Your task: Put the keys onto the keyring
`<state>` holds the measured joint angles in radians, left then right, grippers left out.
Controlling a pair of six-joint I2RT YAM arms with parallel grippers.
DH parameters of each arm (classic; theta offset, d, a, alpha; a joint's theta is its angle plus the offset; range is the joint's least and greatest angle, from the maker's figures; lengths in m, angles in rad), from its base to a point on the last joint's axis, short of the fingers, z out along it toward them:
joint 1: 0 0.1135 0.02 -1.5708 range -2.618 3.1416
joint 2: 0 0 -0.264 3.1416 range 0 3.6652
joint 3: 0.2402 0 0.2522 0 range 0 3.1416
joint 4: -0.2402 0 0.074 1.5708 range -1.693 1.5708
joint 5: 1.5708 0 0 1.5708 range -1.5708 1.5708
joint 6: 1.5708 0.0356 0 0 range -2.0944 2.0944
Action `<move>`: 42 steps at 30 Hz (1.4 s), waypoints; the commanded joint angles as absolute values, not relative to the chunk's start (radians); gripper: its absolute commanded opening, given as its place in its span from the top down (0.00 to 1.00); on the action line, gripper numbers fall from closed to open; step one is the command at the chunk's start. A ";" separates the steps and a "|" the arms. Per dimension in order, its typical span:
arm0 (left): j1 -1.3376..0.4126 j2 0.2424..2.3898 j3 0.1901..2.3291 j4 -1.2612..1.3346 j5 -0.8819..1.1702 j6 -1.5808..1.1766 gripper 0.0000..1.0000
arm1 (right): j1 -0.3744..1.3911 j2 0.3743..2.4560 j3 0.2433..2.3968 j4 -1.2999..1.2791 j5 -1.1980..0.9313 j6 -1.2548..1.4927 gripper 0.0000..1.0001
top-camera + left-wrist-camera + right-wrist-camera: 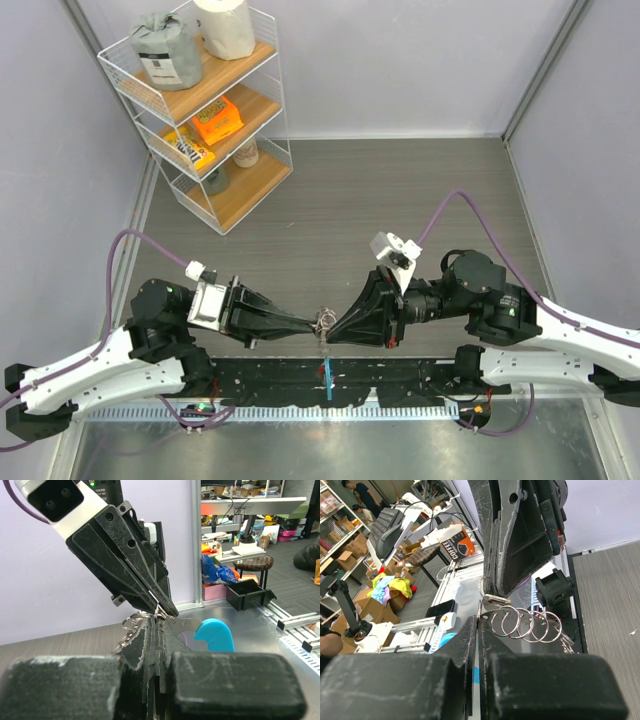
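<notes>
The light, stiff, slippery keyring [520, 622] hangs above the table's [400, 200] near edge, pinched between the closed left gripper [312, 322] and right gripper [338, 325], while the keys [564, 640], apparently dangling beside it, are best taken by their flat heads.

Bright even light, soft shadows, wrist views blurred up close, perhaps slight edge distortion

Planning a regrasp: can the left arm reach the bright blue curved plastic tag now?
Probably not: the left end effector is shut on the bunch of silvery metal rings, nose to nose with the right end effector; the blue tag hangs nearby.
</notes>
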<state>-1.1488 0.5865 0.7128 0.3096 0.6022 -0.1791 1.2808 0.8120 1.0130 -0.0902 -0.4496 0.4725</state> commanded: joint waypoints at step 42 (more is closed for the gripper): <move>-1.149 0.598 0.680 0.417 0.638 -0.204 1.00 | 1.272 0.692 0.897 0.253 -0.207 0.388 0.94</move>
